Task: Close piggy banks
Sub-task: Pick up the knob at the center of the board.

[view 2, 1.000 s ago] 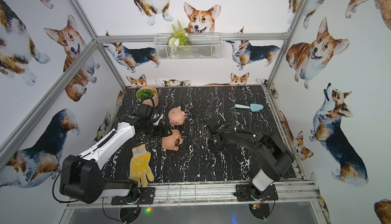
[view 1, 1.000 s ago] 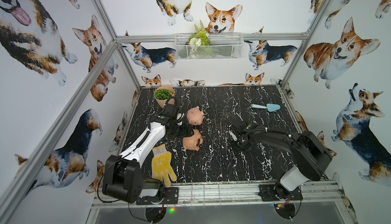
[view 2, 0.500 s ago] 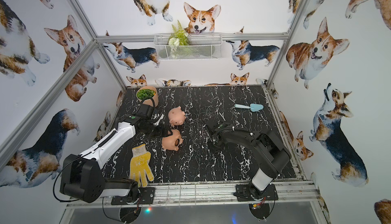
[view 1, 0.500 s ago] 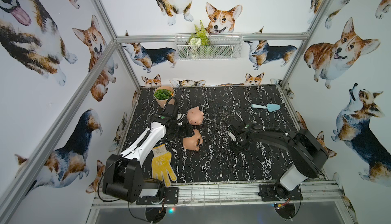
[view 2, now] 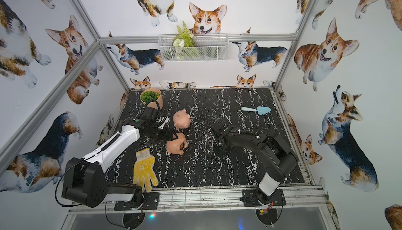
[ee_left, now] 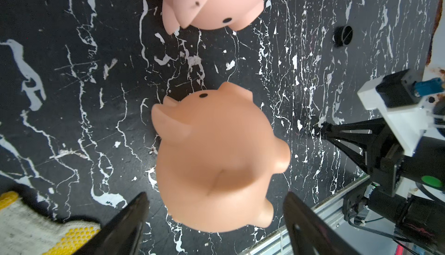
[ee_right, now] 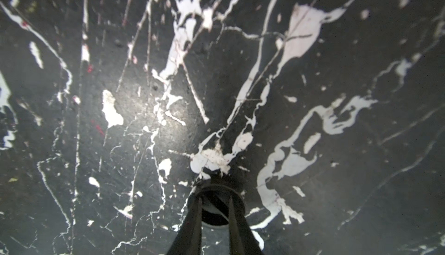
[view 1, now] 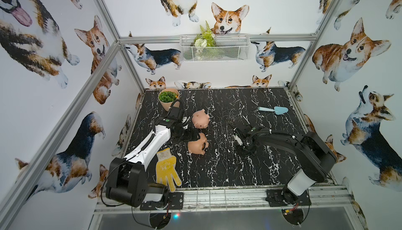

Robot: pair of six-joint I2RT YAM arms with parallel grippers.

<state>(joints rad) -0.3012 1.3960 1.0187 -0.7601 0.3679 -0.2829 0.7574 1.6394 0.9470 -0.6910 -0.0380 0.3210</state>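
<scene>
Two piggy banks lie left of centre on the black marble table in both top views. The pale pink one [view 1: 200, 119] is farther back. The tan-pink one [view 1: 195, 145] lies on its side, showing a dark round belly opening [view 2: 182, 146]. My left gripper [ee_left: 216, 193] is open, its jaws either side of the tan pig's [ee_left: 216, 159] rear with gaps showing. A loose black plug [ee_left: 343, 35] lies on the table. My right gripper [ee_right: 214, 196] points down at mid-table [view 1: 235, 131], fingertips [ee_right: 197, 198] narrowly apart over another black plug [ee_right: 216, 214]. Whether it is gripped is unclear.
A peach plant pot [view 1: 168, 99] stands at the back left, just behind my left arm. A yellow glove [view 1: 167, 170] lies front left, and a blue trowel [view 1: 275, 110] back right. A wire basket [view 1: 214, 48] hangs on the back wall. A metal rail [view 1: 217, 196] runs along the front edge.
My right gripper has crept slightly left toward the pigs. The left arm and both pigs have stayed almost where they were.
</scene>
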